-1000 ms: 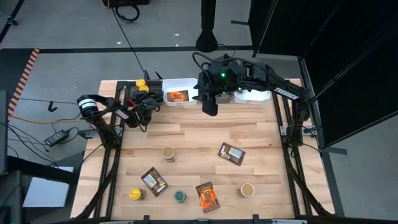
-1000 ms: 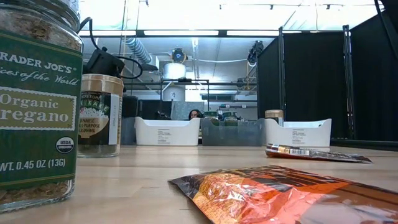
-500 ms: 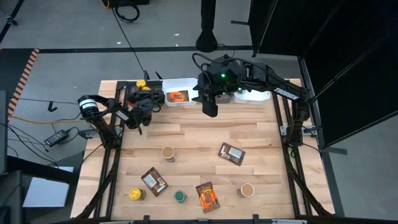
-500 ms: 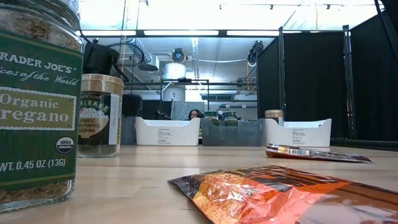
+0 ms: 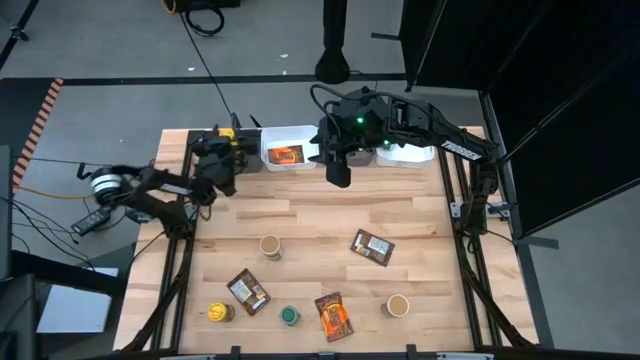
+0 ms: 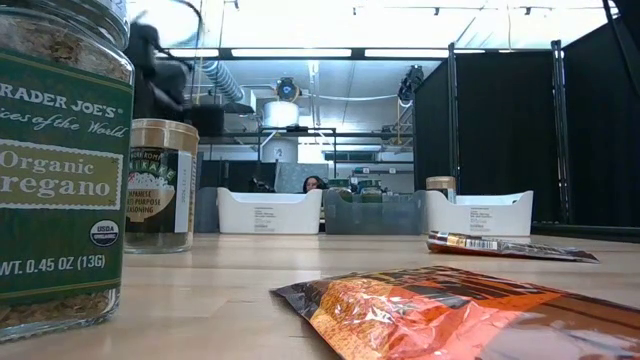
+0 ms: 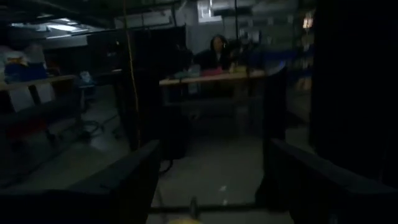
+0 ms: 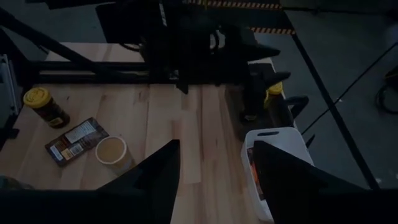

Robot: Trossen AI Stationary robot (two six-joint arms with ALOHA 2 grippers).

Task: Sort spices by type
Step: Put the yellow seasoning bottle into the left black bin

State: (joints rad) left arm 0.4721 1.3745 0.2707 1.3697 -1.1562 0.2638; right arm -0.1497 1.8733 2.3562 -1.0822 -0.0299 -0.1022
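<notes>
Both grippers up at the far bins — spices still scattered on the near table.

Your left gripper (image 5: pixel 222 150) hangs jaws released over the dark bin (image 5: pixel 212 152) holding a yellow-lidded jar (image 5: pixel 228 133); right gripper (image 5: pixel 338 172), jaws parted and empty, beside the white bin (image 5: pixel 270 160) with an orange packet (image 5: pixel 286 154). Jars and packets (image 5: pixel 371 247) lie apart — oregano jar (image 6: pixel 55 160) nearest.

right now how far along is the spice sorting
Partway through. One orange packet lies in a white bin and a yellow-lidded jar sits in the dark bin. Nothing is in hand: both pincers hang open and empty near the bins. Four jars and three packets remain on the table.
</notes>
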